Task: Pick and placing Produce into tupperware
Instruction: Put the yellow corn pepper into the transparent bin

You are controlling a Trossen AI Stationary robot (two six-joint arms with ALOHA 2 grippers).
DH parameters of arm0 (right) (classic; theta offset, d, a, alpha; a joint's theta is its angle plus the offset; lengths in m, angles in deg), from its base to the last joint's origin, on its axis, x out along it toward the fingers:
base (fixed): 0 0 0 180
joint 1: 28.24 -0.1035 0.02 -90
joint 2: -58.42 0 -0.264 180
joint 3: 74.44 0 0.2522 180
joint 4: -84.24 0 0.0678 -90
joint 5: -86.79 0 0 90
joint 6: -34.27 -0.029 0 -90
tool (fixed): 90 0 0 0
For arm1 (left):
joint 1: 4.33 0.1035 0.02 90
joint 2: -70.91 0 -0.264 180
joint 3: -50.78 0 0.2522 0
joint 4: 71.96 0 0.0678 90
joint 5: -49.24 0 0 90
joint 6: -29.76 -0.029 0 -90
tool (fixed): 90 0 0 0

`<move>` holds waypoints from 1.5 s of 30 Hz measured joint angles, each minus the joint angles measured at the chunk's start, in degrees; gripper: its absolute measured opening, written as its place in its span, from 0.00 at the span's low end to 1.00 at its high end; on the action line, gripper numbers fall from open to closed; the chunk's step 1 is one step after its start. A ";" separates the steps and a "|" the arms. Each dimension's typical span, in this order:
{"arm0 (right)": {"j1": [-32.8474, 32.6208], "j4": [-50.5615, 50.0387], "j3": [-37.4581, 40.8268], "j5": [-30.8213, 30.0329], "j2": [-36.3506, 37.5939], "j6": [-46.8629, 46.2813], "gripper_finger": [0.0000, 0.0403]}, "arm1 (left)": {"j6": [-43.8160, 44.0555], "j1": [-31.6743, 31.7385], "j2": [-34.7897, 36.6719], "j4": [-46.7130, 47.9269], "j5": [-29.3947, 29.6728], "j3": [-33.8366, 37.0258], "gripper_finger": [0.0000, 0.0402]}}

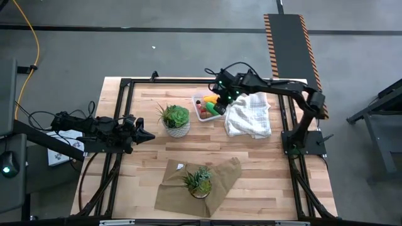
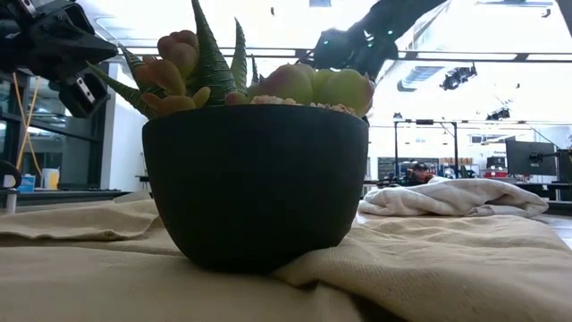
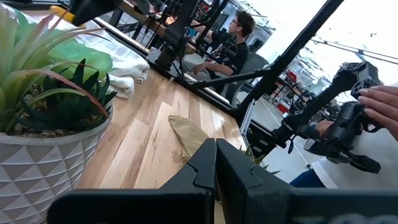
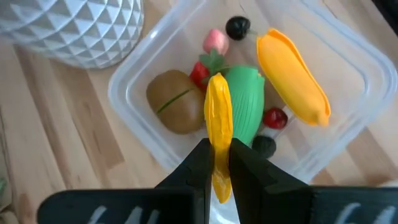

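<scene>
A narrow yellow piece (image 4: 217,118) hangs in the right gripper (image 4: 216,163), its long axis running straight out from between the two fingers toward the middle of the tupperware (image 4: 127,78). Its free end points at the red berry (image 4: 199,73) and sits over the seam between the brown ball (image 4: 176,109) and the green piece (image 4: 245,102). The right gripper's fingers are nearly together, pinching the near end of the yellow piece between them.

Inside the tupperware, a larger yellow oblong piece (image 4: 292,74) lies slanted along the side farther from the white pot (image 4: 78,28), its long axis angled away from that of the held piece. The green piece lies between the two yellow ones. A pink berry (image 4: 216,41) and a dark round one (image 4: 237,27) lie toward the far wall, another red berry (image 4: 274,117) and a dark one (image 4: 263,145) by the near wall.

From above, the tupperware (image 1: 197,100) stands on the table (image 1: 276,182) between the white pot's plant (image 1: 175,119) and the white cloth (image 1: 249,116), just beside the cloth, with the right gripper (image 1: 221,95) over it. Much of the container's floor is uncovered; bare wood lies open on its side toward the white pot.

The left gripper (image 3: 214,163) waits beside the white pot on the side away from the tupperware, fingers pressed together, holding nothing.
</scene>
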 joint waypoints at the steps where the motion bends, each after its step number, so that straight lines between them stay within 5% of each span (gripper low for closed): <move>1: 0.10 -0.31 -1.13 0.00 -0.94 0.05 0.07 | 0.00 -0.02 -0.01 0.01 0.00 0.00 0.00; 45: 2.19 0.29 -2.94 -1.49 -8.41 -0.56 0.07 | 0.00 0.00 0.01 0.01 0.00 0.00 0.00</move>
